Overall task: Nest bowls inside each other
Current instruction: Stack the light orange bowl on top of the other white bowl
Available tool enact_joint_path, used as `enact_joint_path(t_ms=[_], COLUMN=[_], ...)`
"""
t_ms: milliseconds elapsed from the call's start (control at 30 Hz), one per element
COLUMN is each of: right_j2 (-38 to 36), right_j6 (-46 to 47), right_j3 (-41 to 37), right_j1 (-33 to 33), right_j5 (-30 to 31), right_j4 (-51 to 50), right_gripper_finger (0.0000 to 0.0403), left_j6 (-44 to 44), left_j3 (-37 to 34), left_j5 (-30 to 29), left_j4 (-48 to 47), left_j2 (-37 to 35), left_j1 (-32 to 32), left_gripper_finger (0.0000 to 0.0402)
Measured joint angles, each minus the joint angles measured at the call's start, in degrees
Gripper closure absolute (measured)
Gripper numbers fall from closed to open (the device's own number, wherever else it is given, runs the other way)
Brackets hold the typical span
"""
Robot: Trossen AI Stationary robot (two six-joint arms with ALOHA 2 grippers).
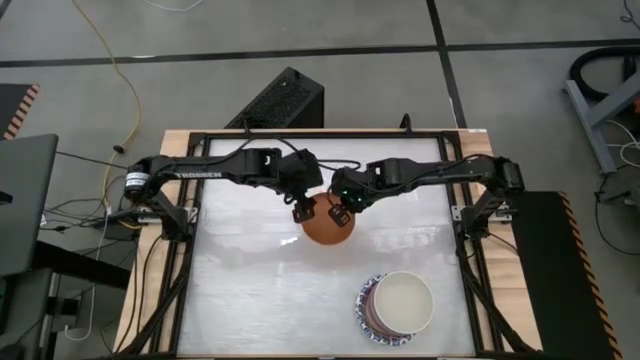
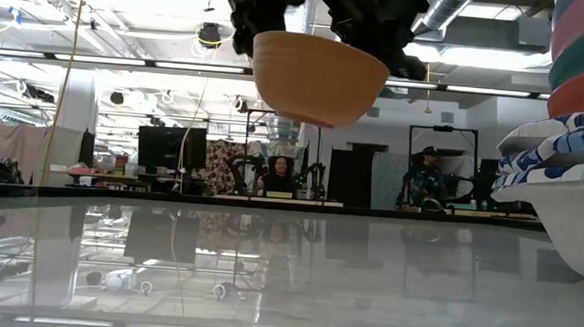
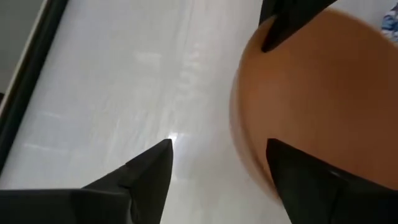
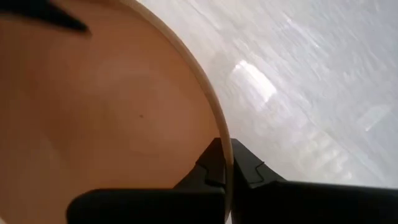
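Note:
An orange bowl (image 1: 328, 226) hangs in the air over the table's middle (image 2: 317, 75), slightly tilted. My right gripper (image 4: 227, 171) is shut on its rim on the side toward the table's right (image 1: 341, 213). My left gripper (image 1: 303, 210) stands open at the bowl's opposite side. Its two fingers (image 3: 149, 171) straddle the rim there, one outside and one over the hollow; whether either touches, I cannot tell. The other bowls (image 1: 395, 305) sit nested in a stack at the near right, and a cream-white one (image 1: 406, 302) shows on top. My right gripper pinches the orange bowl's rim (image 4: 219, 130) between its two fingers, one finger inside the hollow and one outside the wall. The fingers come slanting down from the table's right side. The bowl hangs lifted clear of the table, opening upward and a little tilted.
The stack of bowls (image 2: 574, 128) stands close to the near right corner, with blue-and-white patterned rims (image 1: 367, 306) showing under the cream-white one. The glossy white tabletop (image 1: 250, 280) lies bare to the left and in front. A black frame (image 1: 190, 250) runs along the table's edges.

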Motion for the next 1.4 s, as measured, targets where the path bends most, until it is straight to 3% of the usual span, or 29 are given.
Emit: enact_joint_path(t_ms=[367,867,1133,1400], right_j2=[-0.03,-8.11,-16.28,-24.11], right_j6=[-3.29,-10.53,-12.09,-8.19], right_j3=[0.0,0.0,0.0,-0.07], right_j1=[-2.69,-16.12,-24.89,-26.2], right_j5=[-1.97,-1.08,2.11,4.92], right_j4=[-3.34,-7.58,-16.98,-30.5], right_gripper_finger=[0.0394,0.0394,0.0394,0.0394], left_j6=[0.29,-0.45,-1.24,-1.54], left_j3=[-0.01,-0.09,-0.09,-0.09], left_j5=[-0.58,-1.97,-1.68,-1.68], left_j4=[-1.88,-5.55,-6.25,-6.21], left_j2=[-7.36,-12.04,-12.32,-12.61], left_j1=[1.76,1.94,1.76,1.67], left_gripper_finger=[0.0152,0.0152,0.0152,0.0152])
